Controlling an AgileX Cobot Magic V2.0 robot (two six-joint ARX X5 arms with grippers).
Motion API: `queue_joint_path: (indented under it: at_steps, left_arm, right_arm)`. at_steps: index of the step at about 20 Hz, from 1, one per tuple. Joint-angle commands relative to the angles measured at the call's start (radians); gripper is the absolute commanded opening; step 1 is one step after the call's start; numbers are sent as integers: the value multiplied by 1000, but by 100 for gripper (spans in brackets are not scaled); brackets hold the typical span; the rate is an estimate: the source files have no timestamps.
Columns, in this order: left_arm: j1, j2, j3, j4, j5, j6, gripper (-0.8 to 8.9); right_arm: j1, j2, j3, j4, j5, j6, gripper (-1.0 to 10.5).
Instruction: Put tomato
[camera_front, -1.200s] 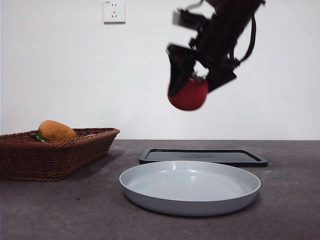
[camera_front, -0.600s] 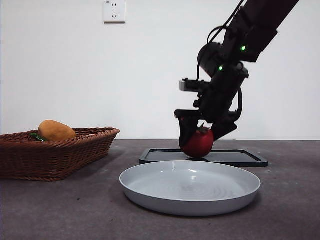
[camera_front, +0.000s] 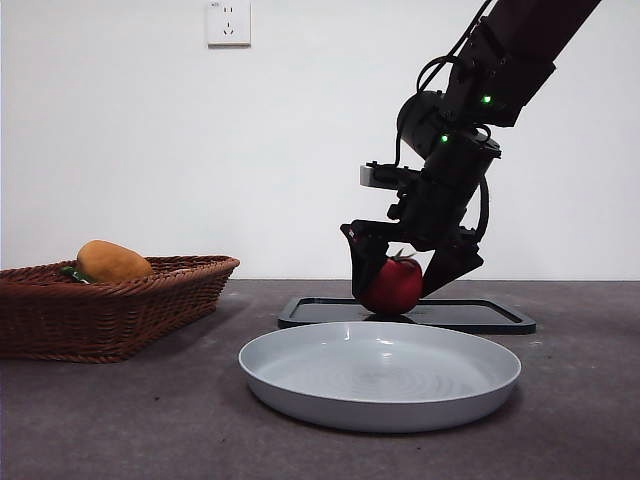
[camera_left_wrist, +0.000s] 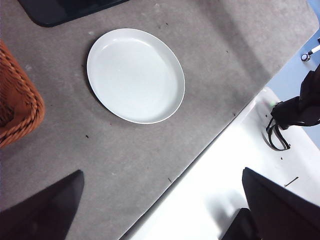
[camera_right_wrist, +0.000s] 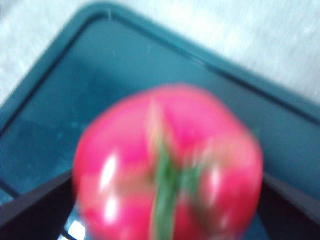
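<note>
Grey tabletop is stretching across my front view under a white wall with a socket (camera_front: 228, 22). My right gripper (camera_front: 412, 272) is reaching down from the upper right, its jaws spread on either side of the tomato (camera_front: 391, 287), which is sitting on the black tray (camera_front: 480, 316) behind the grey plate (camera_front: 380, 374). From here I cannot tell whether the jaws are touching it. The tomato is standing roughly upright, stem end facing up; it is round, so no long axis is showing. At left, a wicker basket (camera_front: 110, 310) is holding an orange-brown oval fruit (camera_front: 113, 262).

On the left wrist view, I am seeing the left gripper (camera_left_wrist: 165, 210) hanging wide open and holding nothing, high above the plate (camera_left_wrist: 135, 75), with the basket's (camera_left_wrist: 17, 100) edge showing.

On the right wrist view, blurred, the tomato (camera_right_wrist: 167, 172) is filling the frame between the two jaws, its green calyx facing the camera, the tray (camera_right_wrist: 65, 110) beneath it.
</note>
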Motion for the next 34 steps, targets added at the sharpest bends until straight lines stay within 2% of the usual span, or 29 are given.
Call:
queue_joint_path:
  at_steps: [1,9,12,16,23,27,34]
  left_arm:
    - [-4,4,24,11,5,7,496]
    - [-4,4,24,11,6,7,496]
    - [-4,4,24,11,5,8,496]
    - [-4,4,24,11,6,8,496]
    - [-4,4,24,19,6,8,496]
    - [-4,4,24,19,5,8,496]
    - [-4,4,24,19,6,8,496]
  right_arm:
    - [6,3,23,8,-2,-2,549]
    - [5,-171,23,-134,-2,0,549]
    - [5,-310,23,-203,-4,0,549]
    - [6,-535,23,-375,-15,-9,549]
    - [10,-798,5,-613,-128,-10,548]
    - [50,-929,-108,-650,-163,-4,548]
    - [183,-1160,-411,-649,-163,82,547]
